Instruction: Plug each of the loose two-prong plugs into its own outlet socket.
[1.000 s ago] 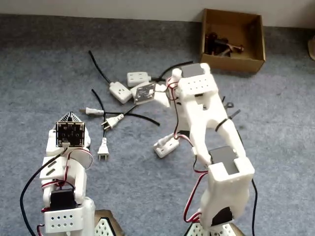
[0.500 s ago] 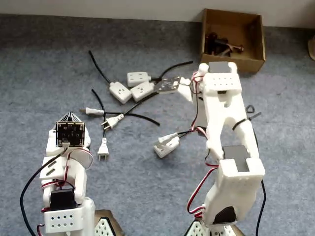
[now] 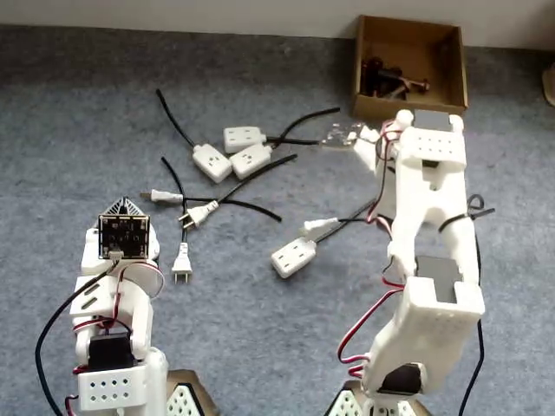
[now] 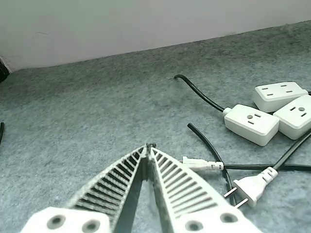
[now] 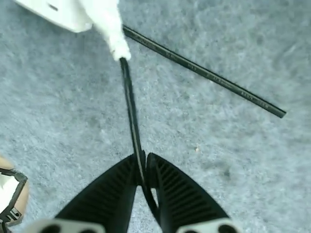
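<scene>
Inside the right end effector (image 5: 143,158) a black cord (image 5: 127,92) is pinched. Ahead of the shut, empty left end effector (image 4: 148,146) lies a plug (image 4: 250,187). Probably a repositioning step; next, the prongs must be aligned with a socket (image 4: 250,124).

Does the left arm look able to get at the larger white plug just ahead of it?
Probably yes: the plug lies on open carpet near the left gripper, with nothing over it; the gripper is shut and must open first.
</scene>
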Controlling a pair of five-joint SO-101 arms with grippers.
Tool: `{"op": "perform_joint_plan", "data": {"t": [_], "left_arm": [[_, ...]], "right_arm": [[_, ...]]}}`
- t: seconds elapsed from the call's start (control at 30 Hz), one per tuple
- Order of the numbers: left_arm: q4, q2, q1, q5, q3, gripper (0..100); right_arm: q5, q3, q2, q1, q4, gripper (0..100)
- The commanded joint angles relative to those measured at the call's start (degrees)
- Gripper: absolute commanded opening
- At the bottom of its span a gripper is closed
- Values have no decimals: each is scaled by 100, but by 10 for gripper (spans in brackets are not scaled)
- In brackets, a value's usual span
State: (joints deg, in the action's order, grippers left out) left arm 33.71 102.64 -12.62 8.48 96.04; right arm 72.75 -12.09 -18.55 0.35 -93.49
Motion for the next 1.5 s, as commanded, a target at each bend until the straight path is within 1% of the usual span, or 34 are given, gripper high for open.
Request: {"op": "perform_joint_plan", "data": {"t": [0.0, 0.1, 0.4, 0.53, 0.7, 0.77, 0.83, 0.93, 1.0, 1.27, 1.47], "left_arm": [[-9, 40, 136, 53, 110, 7], [-9, 40, 136, 53, 110, 7], [-9, 22, 136, 53, 110, 7], [0, 22, 136, 53, 110, 7], [9, 22, 136, 53, 110, 7], [9, 22, 136, 53, 110, 7], [9, 22, 136, 53, 110, 7], [18, 22, 136, 53, 110, 7], [18, 22, 136, 53, 110, 7], [9, 22, 136, 53, 119, 7], [9, 22, 136, 53, 119, 7]], "right_arm": [[79, -268, 110, 136, 75, 5], [79, -268, 127, 84, 48, 5], [18, -259, 92, -426, 40, 5], [-527, -259, 119, -549, 338, 5], [-941, -189, 92, -699, 760, 9], [-1204, 84, 92, -848, 1174, 11], [-1521, 409, 92, -945, 1701, 43], [-1767, 901, 110, -1033, 2299, 152], [-1758, 1112, 119, -1033, 2413, 183], [-1767, 1103, 163, -892, 2387, 183], [-1758, 1059, 497, -901, 2387, 183]]}}
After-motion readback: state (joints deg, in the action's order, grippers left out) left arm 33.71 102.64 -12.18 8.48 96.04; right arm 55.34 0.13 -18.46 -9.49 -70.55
